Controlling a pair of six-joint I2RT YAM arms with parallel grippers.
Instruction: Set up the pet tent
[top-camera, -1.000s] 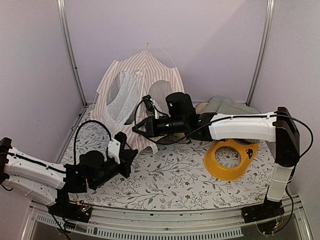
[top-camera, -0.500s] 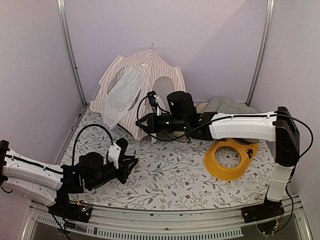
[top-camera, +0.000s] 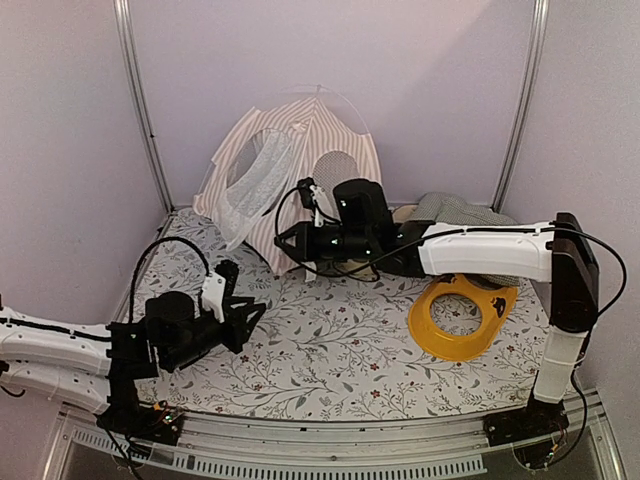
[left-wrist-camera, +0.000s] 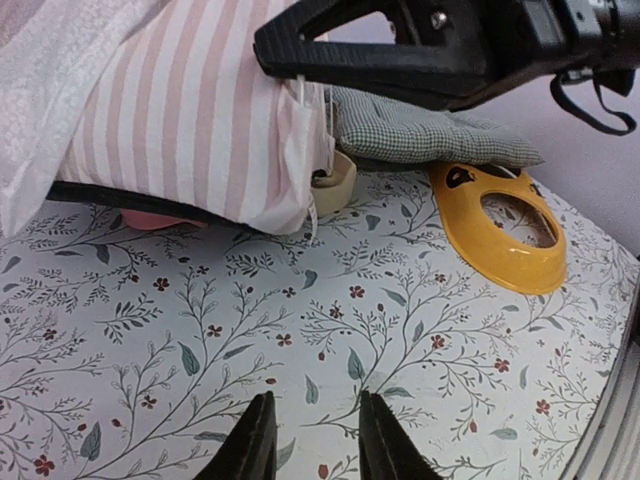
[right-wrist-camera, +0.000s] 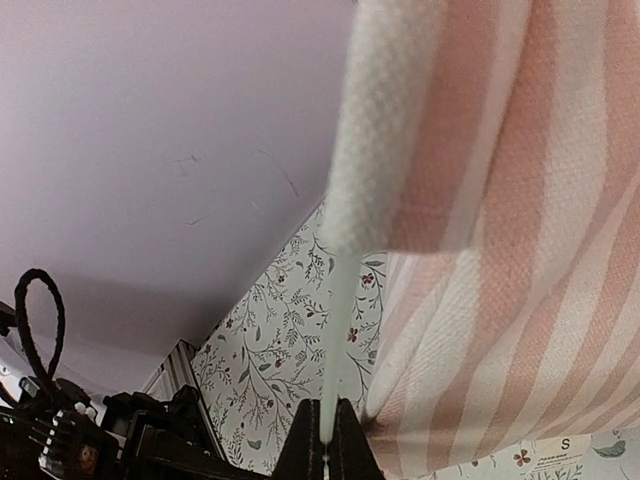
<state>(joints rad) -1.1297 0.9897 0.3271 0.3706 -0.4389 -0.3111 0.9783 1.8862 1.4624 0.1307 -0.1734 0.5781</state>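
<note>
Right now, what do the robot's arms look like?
The left arm and right arm are white tubes with black joints, and a thin black cable loops off each. The left gripper and right gripper are black, each with two slim pointed fingers.

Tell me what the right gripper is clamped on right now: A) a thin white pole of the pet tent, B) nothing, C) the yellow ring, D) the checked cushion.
A: the right gripper is shut on the thin white pole that runs up into the striped pet tent.
</note>
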